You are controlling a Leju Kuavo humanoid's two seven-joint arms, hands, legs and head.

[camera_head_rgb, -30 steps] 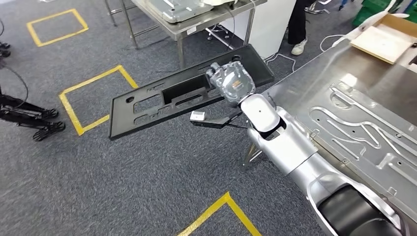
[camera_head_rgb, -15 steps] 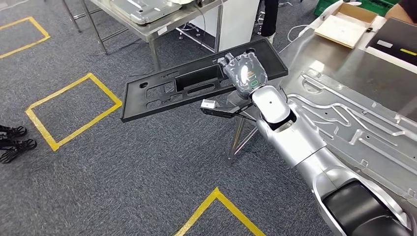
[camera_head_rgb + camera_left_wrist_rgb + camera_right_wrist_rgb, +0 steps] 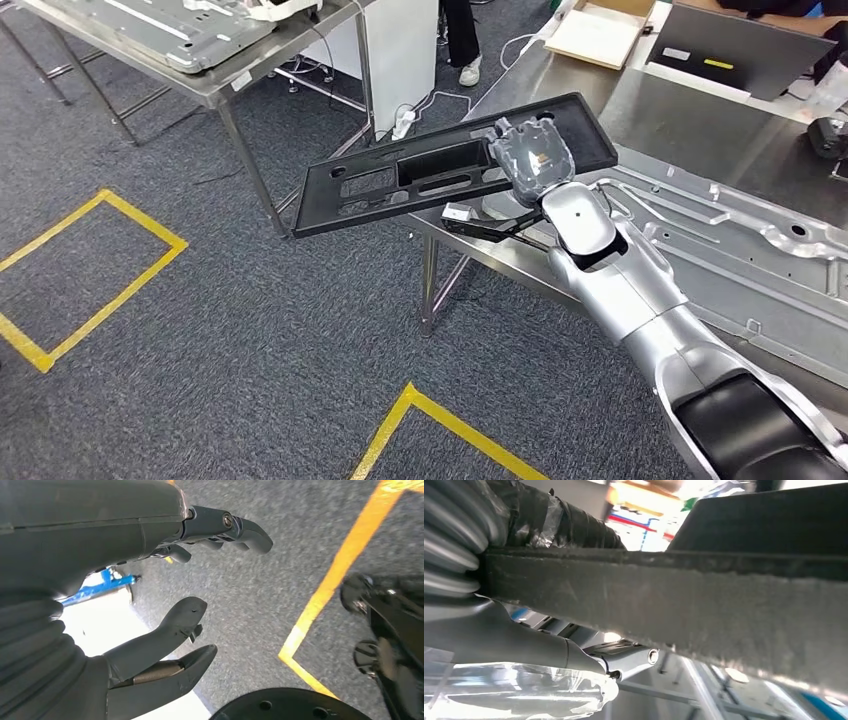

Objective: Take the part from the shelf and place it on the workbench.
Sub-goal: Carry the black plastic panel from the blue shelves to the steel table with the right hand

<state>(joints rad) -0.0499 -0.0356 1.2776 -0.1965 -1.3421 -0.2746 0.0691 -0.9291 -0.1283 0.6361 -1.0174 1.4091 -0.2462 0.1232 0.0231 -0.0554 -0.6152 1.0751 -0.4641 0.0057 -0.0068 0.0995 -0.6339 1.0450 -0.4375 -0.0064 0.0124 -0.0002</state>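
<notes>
Right hand point(image 3: 533, 160): grips the long black plastic panel point(image 3: 400, 180) near one end, at frame centre of the head view; the panel's far end juts toward the left over grey carpet. Left hand point(image 3: 165, 645): fingers apart, holding nothing, hanging above the carpet. Counter point(image 3: 690, 120): steel, right half of the frame, carrying a stamped metal sheet point(image 3: 740, 250). Step in hand, by judgement: carry the panel over the counter. Advice: keep it level, swing the overhanging end clear of the counter's edge, lower onto bare steel beside the sheet, then release.
</notes>
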